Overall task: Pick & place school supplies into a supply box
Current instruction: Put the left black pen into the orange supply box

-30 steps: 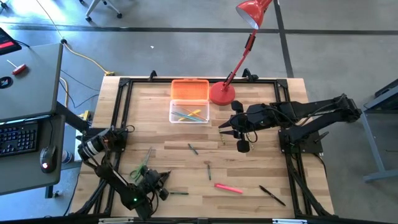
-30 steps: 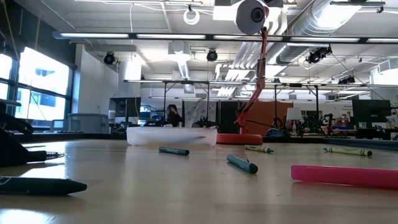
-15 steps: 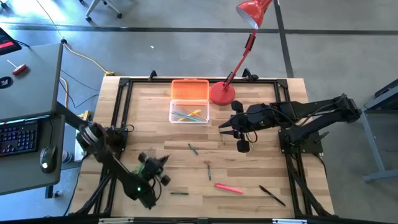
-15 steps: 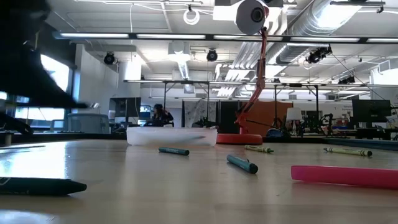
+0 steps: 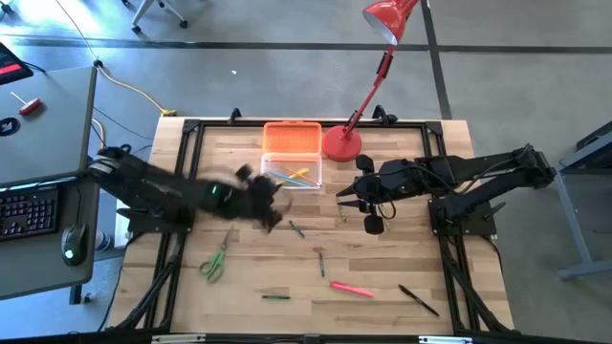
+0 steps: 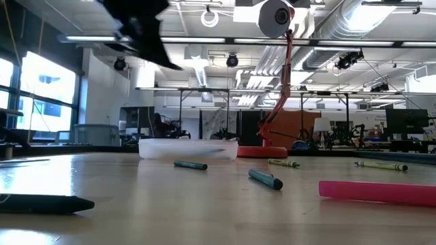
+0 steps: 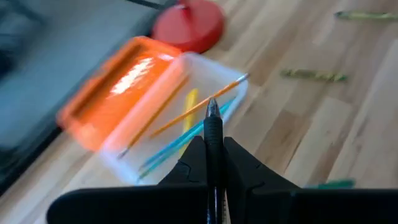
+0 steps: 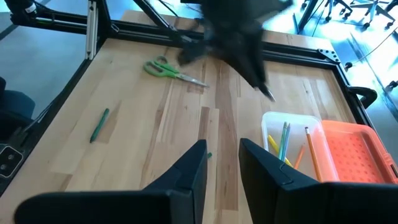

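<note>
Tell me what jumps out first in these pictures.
The left gripper is shut on a dark pen, high over the table near the supply box, whose orange lid lies open. A red desk lamp stands beside the box; green scissors lie near the table's front left.

red desk lamp [image 5: 382,38] @ table [image 5: 382,277] back edge | keyboard [image 5: 24,212] + mouse [image 5: 69,254] on side desk

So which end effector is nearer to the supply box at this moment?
The left. The left end effector, shut on a black pen, hovers just beside the supply box near its clear base. The right end effector waits farther off, in front of the red lamp base.
</note>
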